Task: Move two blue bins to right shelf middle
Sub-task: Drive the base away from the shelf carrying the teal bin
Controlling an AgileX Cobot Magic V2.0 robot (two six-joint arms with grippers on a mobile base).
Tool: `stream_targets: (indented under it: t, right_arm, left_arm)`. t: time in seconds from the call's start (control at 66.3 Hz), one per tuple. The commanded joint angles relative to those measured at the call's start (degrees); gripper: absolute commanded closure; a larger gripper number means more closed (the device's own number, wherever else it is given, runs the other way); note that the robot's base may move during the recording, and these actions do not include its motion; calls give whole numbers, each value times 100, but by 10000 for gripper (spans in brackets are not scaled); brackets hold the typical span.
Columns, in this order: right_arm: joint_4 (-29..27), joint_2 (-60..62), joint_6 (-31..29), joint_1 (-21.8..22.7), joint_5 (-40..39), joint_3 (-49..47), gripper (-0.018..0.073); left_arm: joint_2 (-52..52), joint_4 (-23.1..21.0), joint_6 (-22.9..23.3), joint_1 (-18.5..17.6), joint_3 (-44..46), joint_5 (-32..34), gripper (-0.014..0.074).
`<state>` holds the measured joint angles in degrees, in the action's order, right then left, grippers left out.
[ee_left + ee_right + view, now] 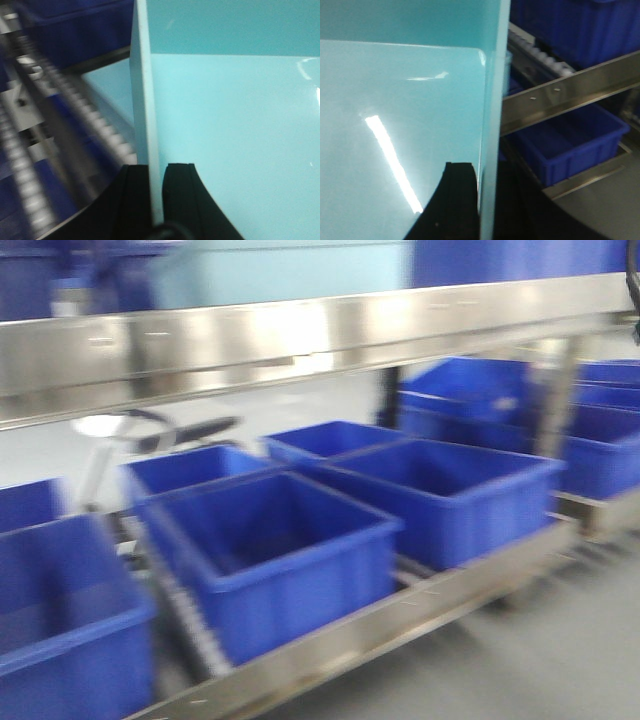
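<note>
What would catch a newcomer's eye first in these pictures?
Rows of deep blue bins on the steel roller shelf fill the front view. In both wrist views a glossy pale teal bin dominates, with the left gripper and the right gripper each pinching one of its thin walls.

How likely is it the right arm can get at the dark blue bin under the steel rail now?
Probably not: its fingers are shut on the wall of the pale teal bin, so it must set that down before going for the dark blue bin.
</note>
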<state>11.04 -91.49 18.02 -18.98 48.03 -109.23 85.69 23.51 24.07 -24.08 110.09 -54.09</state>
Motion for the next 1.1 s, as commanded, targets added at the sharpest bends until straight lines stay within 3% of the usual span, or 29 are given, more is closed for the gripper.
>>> stream_targets:
  t: [0.0, 1.086]
  right_arm:
    - [44, 12, -71, -8, -266, -54, 722]
    - [44, 12, -71, -8, -266, -54, 722]
  left_arm:
    - [-79, -253, 10, -59, 72, 417, 707]
    - [-79, -253, 10, -59, 72, 417, 707]
